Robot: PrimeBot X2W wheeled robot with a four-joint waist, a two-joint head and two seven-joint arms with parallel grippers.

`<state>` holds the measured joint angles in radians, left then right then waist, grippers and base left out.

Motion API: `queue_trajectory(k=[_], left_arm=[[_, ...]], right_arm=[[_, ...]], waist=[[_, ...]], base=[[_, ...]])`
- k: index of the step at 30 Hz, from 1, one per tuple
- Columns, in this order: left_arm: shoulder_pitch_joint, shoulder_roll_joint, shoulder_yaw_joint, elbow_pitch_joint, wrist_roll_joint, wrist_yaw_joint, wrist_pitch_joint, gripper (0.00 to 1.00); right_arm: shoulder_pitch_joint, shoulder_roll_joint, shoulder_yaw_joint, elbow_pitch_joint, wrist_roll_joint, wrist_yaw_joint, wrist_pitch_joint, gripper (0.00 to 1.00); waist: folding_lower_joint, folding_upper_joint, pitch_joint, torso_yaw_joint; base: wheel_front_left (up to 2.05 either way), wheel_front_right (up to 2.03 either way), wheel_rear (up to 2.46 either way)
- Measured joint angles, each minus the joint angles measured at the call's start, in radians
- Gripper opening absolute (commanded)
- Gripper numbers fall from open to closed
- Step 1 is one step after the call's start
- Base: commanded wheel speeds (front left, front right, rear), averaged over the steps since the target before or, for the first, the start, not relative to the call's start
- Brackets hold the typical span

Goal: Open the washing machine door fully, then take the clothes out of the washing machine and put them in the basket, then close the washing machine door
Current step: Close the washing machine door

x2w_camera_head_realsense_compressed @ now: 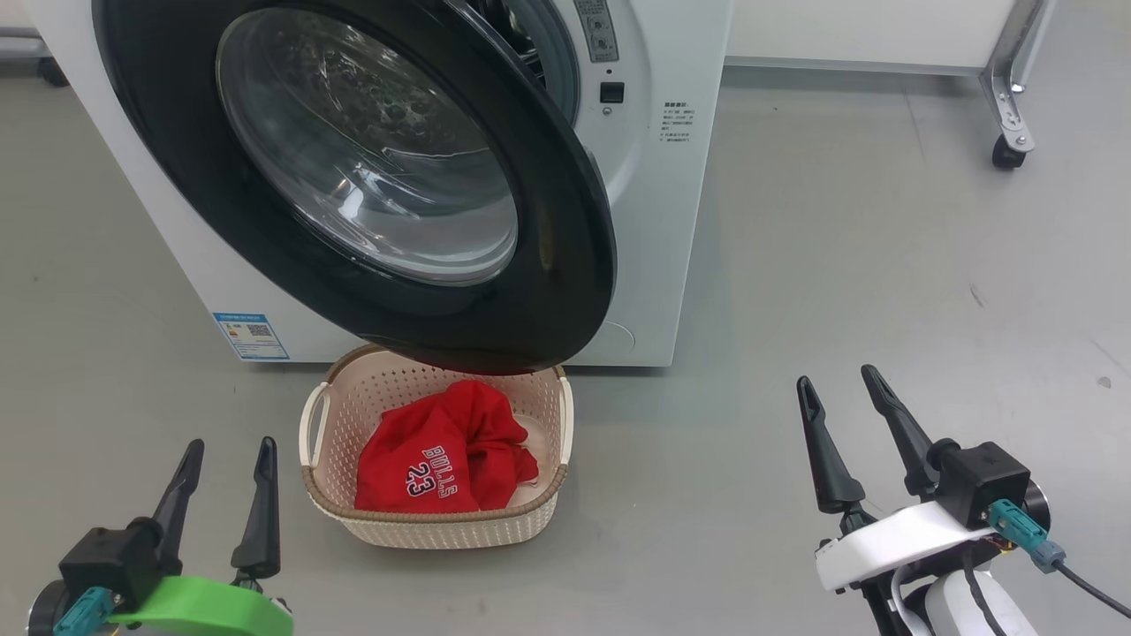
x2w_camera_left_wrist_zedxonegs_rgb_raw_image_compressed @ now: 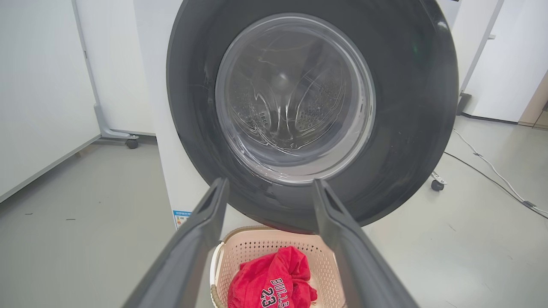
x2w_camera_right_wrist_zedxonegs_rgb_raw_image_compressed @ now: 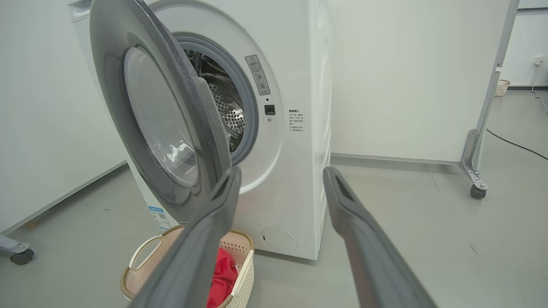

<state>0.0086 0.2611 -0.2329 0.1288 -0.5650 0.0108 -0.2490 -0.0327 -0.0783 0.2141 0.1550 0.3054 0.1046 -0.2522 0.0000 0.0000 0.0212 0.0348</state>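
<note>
Colour check for you:
You see a big white front-loading washing machine with glossy black round door ring, small blue label; cream perforated plastic basket, brown woven-look rim; red jersey clothes, white "BULLS 23" print.

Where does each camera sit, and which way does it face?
Head view: on the head, facing forward and down at the door, basket and clothes; left gripper and right gripper, both open, at the lower corners.
Left wrist view: on the left wrist, squarely facing the door's glass; its fingers rise from the bottom.
Right wrist view: on the right wrist, facing the door's edge and the drum; its fingers rise from the bottom.
Shared: all three show door, basket and clothes.
</note>
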Motion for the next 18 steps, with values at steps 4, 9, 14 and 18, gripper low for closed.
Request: queue_trajectory(k=[4, 9, 14, 18], left_arm=[[0.007, -0.002, 0.001, 0.009, 0.004, -0.007, 0.0, 1.0], [0.012, -0.01, 0.006, 0.017, 0.012, -0.009, 0.0, 1.0], [0.013, -0.018, 0.008, 0.02, 0.024, -0.016, 0.0, 1.0], [0.013, -0.019, 0.011, 0.02, 0.031, -0.018, 0.0, 1.0]], right_arm=[[0.0, 0.001, 0.0, 0.0, 0.0, 0.0, 0.0, 1.0], [0.001, 0.001, 0.0, 0.001, 0.0, 0.002, 0.0, 1.0], [0.001, 0.002, 0.0, 0.002, 0.0, 0.007, 0.0, 1.0], [0.002, 0.002, 0.0, 0.003, 0.0, 0.007, 0.0, 1.0]], waist=[[0.0, 0.0, -0.002, -0.002], [0.0, 0.0, -0.006, -0.004], [0.0, 0.0, -0.01, -0.007], [0.0, 0.0, -0.012, -0.008]], base=[[0.0, 0.0, 0.0], [0.0, 0.0, 0.0], [0.0, 0.0, 0.0], [0.0, 0.0, 0.0]])
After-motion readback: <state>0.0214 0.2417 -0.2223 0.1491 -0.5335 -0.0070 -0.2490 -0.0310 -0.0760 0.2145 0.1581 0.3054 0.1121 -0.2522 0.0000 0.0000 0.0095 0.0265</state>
